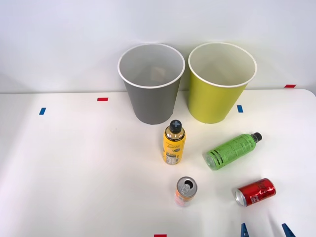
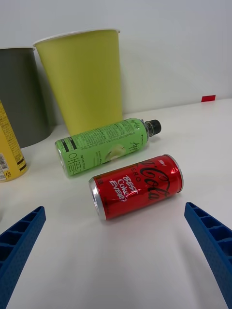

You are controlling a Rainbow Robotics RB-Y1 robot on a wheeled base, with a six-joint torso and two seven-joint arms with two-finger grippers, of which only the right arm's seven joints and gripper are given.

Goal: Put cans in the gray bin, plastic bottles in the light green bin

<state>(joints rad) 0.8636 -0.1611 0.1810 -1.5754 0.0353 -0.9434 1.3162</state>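
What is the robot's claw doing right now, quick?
Right gripper: open, holding nothing, with the red can lying on the table just ahead of it.

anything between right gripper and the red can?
No. The wrist view shows bare white table between the open right gripper and the lying red can.

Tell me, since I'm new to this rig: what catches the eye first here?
Two tall round buckets at the table's far edge: the gray bin left of the yellow-green bin. Nearer, a red metal can lies on its side before the open blue ribbed right gripper, with a bright green plastic bottle lying just beyond.
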